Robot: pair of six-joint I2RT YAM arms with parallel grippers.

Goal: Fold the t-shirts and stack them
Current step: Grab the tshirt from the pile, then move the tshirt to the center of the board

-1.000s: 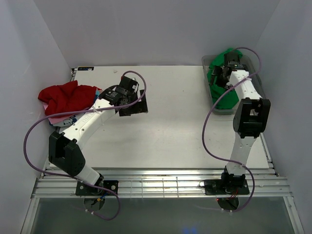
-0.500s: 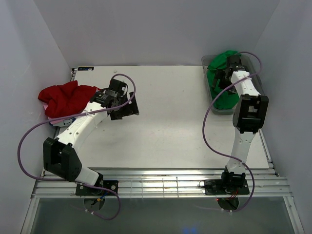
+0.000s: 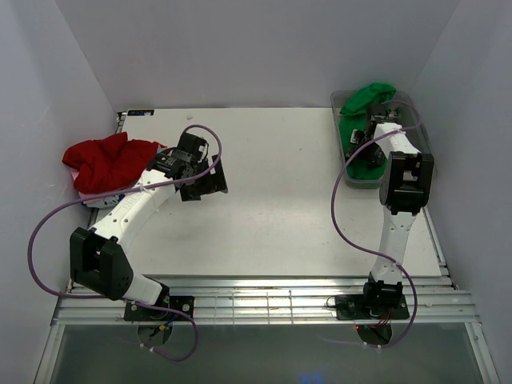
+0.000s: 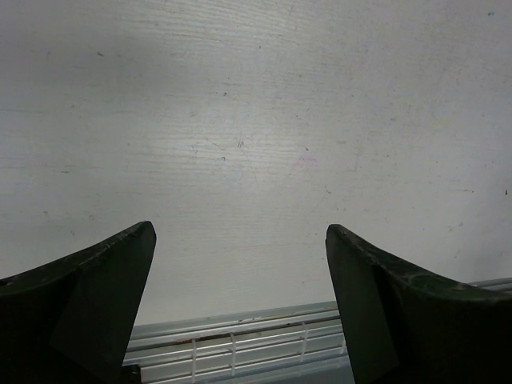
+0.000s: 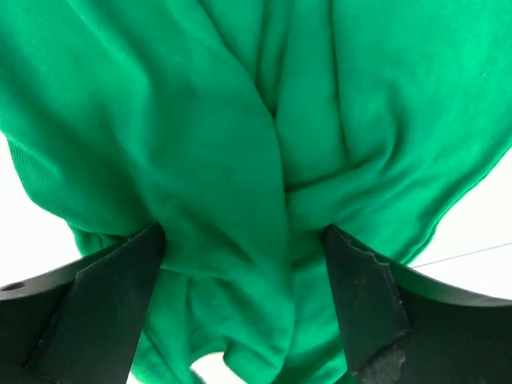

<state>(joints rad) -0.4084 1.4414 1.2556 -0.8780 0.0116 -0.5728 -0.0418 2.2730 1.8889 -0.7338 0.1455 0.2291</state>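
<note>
The bright green t-shirt [image 3: 366,98] lies bunched in the clear bin at the back right and fills the right wrist view [image 5: 240,120]. My right gripper [image 3: 362,141] is down in the bin, open, with green cloth bulging between its fingers [image 5: 240,232]. The red t-shirt [image 3: 108,158] is heaped at the table's left edge, on top of the pink/white printed t-shirt [image 3: 98,198], of which only an edge shows. My left gripper [image 3: 206,181] is open and empty over bare table [image 4: 240,232], just right of the red heap.
The clear plastic bin [image 3: 366,183] stands at the table's back right corner. The slatted metal rail [image 4: 240,340] runs along the table's near edge. White walls close in on the left, back and right.
My left gripper has swung left, toward the red heap, and has now almost stopped. My right gripper has moved down into the bin, into the green t-shirt.
</note>
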